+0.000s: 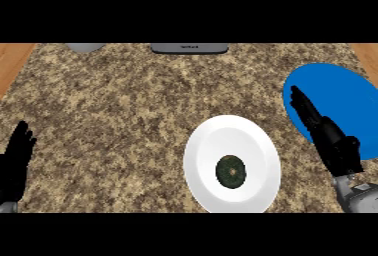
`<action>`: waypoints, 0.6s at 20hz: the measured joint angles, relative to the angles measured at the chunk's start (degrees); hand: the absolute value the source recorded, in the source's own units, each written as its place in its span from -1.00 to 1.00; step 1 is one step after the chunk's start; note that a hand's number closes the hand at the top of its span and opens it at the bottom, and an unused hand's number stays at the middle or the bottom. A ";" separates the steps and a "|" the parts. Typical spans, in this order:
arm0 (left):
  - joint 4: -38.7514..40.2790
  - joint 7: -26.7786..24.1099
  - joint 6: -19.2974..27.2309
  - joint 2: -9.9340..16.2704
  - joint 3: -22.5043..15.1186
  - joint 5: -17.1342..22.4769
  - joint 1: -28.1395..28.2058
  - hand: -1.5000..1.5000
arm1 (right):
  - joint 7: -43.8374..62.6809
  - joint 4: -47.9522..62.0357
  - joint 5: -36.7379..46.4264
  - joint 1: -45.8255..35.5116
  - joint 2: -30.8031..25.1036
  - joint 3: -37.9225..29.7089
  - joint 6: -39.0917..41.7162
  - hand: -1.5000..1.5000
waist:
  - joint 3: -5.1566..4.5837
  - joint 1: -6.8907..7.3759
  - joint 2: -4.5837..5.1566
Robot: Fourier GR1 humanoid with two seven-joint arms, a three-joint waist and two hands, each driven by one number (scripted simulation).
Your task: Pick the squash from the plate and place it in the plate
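Note:
A small dark green squash [230, 171] lies on the white plate [214, 145] at the lower middle of the counter. A blue plate [339, 90] sits at the right edge with nothing on it. My right hand [328, 135] is open, fingers straight and pointing up, over the blue plate's left side, apart from the squash. At the lower left edge my left hand [16, 160] rests open, fingers up.
The speckled stone counter [125, 110] spreads between the hands. A grey flat object [190, 48] and a grey rounded object [85, 47] sit at the far edge. Wooden strips [15, 60] border the counter at both sides.

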 measured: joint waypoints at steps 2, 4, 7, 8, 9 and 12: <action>-0.12 0.86 -0.43 -0.61 -0.91 -0.12 0.15 0.00 | -0.45 -1.53 1.35 0.92 0.82 -0.89 -2.73 1.00 | -0.55 -0.89 -0.50; 0.35 1.51 -1.27 -1.99 -2.65 0.01 0.28 0.00 | -0.15 -4.29 2.72 0.95 0.90 -3.51 -7.03 1.00 | -0.96 -2.39 -0.98; 0.68 2.05 -3.11 -4.57 -5.21 1.10 0.61 0.00 | 0.69 -4.95 7.65 1.95 -2.56 -7.56 -12.47 1.00 | -1.86 -5.20 -1.31; 0.55 2.31 -3.62 -5.48 -5.94 1.61 0.54 0.00 | 1.72 -3.97 10.09 3.03 -3.84 -8.99 -15.12 1.00 | -1.95 -6.35 -1.41; 0.41 2.62 -4.11 -6.38 -6.68 2.09 0.51 0.00 | 2.28 -3.60 11.97 4.02 -3.89 -10.66 -18.58 -1.00 | -1.92 -7.14 -1.56; -0.14 3.01 -5.61 -8.24 -8.60 3.04 0.85 0.00 | 2.50 -5.94 17.37 8.00 -0.68 -13.09 -29.53 -1.00 | -1.78 -7.61 -1.95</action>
